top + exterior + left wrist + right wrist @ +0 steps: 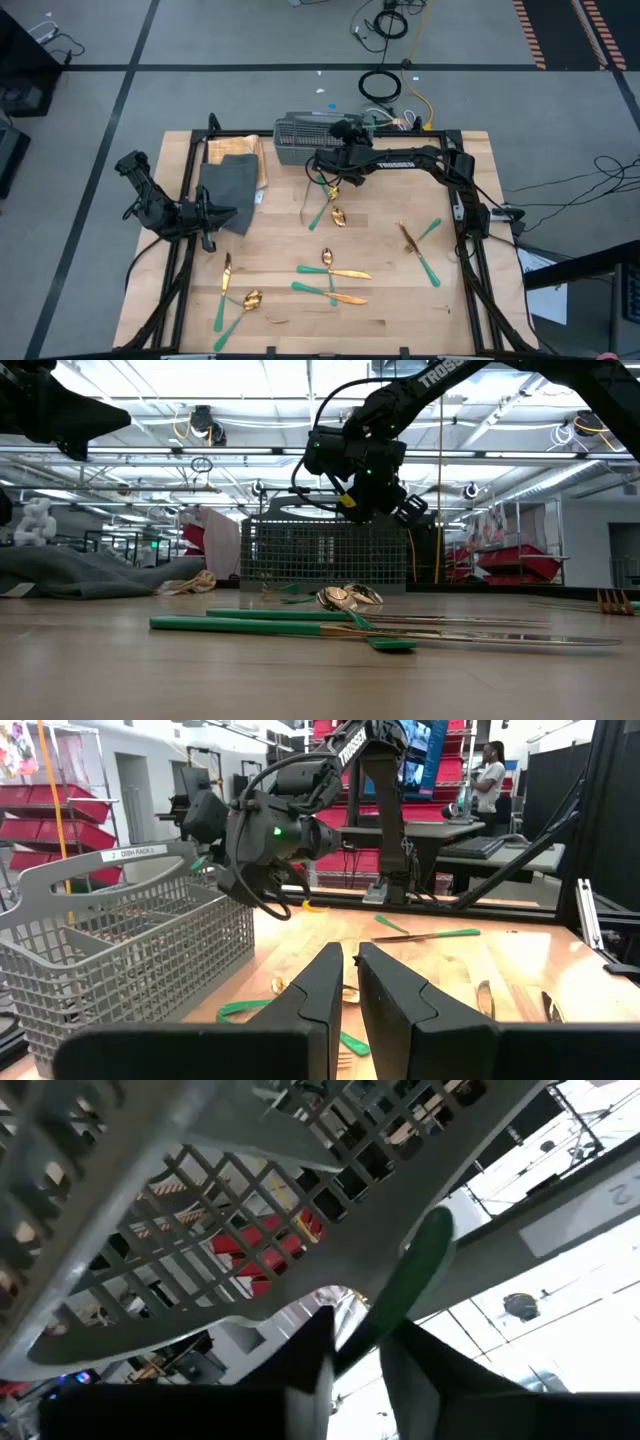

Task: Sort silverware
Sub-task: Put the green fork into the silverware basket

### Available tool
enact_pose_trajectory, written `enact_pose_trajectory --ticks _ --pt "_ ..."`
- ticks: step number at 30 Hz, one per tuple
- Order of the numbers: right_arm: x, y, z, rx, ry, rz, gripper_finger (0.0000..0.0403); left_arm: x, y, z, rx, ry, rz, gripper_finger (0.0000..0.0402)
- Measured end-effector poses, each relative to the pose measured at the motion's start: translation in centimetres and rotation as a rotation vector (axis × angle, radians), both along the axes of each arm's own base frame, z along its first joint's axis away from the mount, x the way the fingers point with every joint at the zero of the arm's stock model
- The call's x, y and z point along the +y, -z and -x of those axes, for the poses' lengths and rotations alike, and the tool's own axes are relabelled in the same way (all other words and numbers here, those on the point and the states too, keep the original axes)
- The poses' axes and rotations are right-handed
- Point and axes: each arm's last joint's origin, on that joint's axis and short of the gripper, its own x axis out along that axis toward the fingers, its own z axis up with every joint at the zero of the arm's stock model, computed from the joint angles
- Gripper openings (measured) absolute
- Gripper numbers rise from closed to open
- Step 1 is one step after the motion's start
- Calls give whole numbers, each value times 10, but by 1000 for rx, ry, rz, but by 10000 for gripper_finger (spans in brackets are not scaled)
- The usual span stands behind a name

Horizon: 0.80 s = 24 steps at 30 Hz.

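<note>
The silverware has gold heads and teal handles. Several pieces lie flat on the wooden table: a fork (228, 272) and spoon (250, 300) near left, knives and a spoon (333, 272) in the middle, a fork (410, 240) to the right. My right gripper (358, 1325) hangs just in front of the grey mesh basket (310, 130), above the table. One teal handle (420, 1270) stands between its slightly parted fingers. My left gripper (348, 960) waits at the table's left beside the dark grey cloth (230, 185), nearly shut and holding nothing. My right gripper has its two fingers on either side of the teal handle's slim part (375, 1315), which sticks out past the fingertips toward the basket's rim. The gap looks wider than the handle, and I cannot tell whether either finger touches it.
A spoon and a teal handle (325, 212) lie just below my right gripper on the table. The basket's tall handle bar (120, 860) arches over its compartments. A dark frame rail (190, 170) borders the table, and cables (380, 85) lie on the floor behind it.
</note>
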Motion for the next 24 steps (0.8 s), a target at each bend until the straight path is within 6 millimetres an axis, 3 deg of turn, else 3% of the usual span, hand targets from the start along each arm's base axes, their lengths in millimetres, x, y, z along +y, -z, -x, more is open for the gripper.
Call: enact_pose_trajectory --ticks 5,9,12,17,24 --pt "1 -1 -3 -27 -4 9 119 0 0 0 0 0 0 42" --pt "1 -1 -3 -10 -7 5 122 0 0 0 0 0 0 42" --pt "1 -1 -3 1 -7 8 98 0 0 0 0 0 0 42" --pt "4 -1 -4 -8 -14 12 12 0 0 0 0 0 0 42" --pt "17 -1 -8 0 -48 11 2 0 -3 0 -22 1 27 42"
